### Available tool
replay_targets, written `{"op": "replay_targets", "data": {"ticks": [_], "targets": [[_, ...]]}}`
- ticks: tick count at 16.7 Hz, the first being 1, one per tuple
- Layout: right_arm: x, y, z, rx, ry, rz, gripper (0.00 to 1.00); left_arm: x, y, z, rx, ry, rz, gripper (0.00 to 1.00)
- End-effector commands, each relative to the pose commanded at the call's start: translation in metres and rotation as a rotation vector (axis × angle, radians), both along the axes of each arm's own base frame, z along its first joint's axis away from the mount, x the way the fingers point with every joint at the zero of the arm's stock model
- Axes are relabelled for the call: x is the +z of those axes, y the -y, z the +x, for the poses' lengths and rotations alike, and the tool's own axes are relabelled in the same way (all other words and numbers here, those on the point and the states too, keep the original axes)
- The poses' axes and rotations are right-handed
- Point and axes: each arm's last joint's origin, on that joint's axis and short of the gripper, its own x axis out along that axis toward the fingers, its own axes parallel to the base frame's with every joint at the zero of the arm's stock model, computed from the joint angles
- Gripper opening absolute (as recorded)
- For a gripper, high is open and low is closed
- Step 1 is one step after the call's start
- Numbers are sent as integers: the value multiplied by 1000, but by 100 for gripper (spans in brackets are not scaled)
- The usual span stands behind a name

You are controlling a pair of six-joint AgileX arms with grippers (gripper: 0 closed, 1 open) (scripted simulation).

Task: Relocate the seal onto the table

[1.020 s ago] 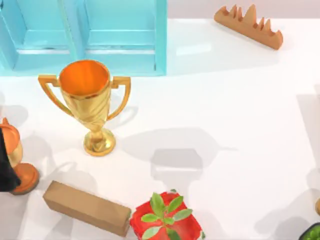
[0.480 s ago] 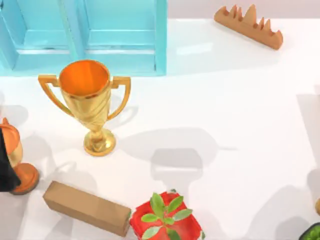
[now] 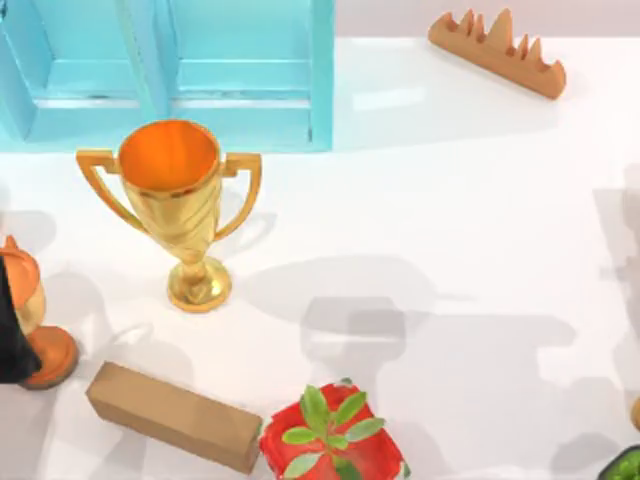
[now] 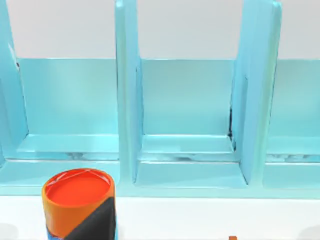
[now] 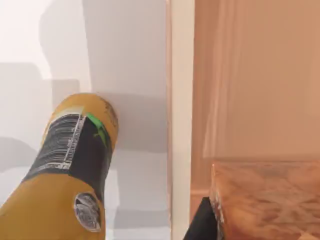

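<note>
The seal is in view by my right gripper. The table [image 3: 450,200] is a broad glossy white surface. A black part of my left arm [image 3: 10,340] sits at the table's left edge, in front of an orange-and-gold object [image 3: 35,330]. Grey shadows lie across the table's right half, cast from above on my right arm's side. The left wrist view looks at the light blue cabinet [image 4: 190,125] and an orange can with a red lid [image 4: 78,200]. The right wrist view looks down at a yellow bottle with a black label [image 5: 75,165] near the table's edge.
A gold trophy [image 3: 180,200] stands left of centre in front of the blue cabinet [image 3: 170,70]. A tan cardboard box [image 3: 172,415] and a red pot with a green plant [image 3: 330,440] are at the front. A wooden rack [image 3: 497,50] lies at the back right.
A grey shadow on the table's right half has spread leftward toward the middle. No object on the table has moved.
</note>
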Motion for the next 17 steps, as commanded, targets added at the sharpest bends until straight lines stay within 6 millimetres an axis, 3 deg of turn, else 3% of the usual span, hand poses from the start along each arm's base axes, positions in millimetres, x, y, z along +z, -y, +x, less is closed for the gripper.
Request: {"op": "replay_targets", "data": {"ticks": [4,11,14,17], "targets": [[23,-31,-5,11,46,40,0,0,0,0,0,0,0,100],[23,-37,1,4,55,45,0,0,0,0,0,0,0,100],[18,-61,28,4,66,45,0,0,0,0,0,0,0,100],[-6,-107,69,5,47,43,0,0,0,0,0,0,0,100]]}}
